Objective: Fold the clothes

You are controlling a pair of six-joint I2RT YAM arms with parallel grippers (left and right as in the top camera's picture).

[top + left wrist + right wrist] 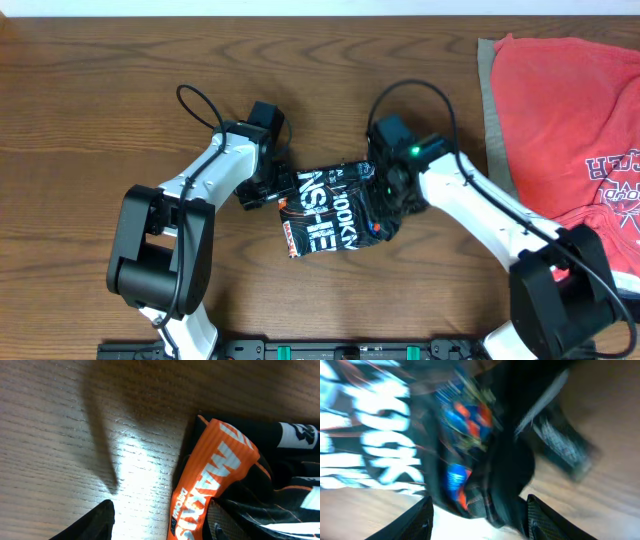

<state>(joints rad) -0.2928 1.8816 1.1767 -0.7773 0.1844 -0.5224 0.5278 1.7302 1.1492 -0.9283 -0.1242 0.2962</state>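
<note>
Found a black sports jersey (325,210) with white block lettering and thin orange lines bunched into a compact, roughly rectangular bundle in the middle of the brown wooden desk (100,100), lettering face up. Noted an orange ribbed band with white letters at its left edge in the left wrist view, lying on the wood.

Located the left tool (268,190) against the bundle's left side. Recorded its fingers (102,520) partly open, with the orange band just inside the right-hand one. Located the right tool (385,205) at the bundle's right side, over crumpled black fabric. Recorded its fingers (420,520) likewise partly open, with a fold of dark cloth between them. Could not confirm any contact there, given heavy blur in that view.

Noted a coral-red printed T-shirt (570,110) spread at the desk's right end, well apart from the bundle. Noted a beige garment (487,100) showing as a strip beneath its left edge.
</note>
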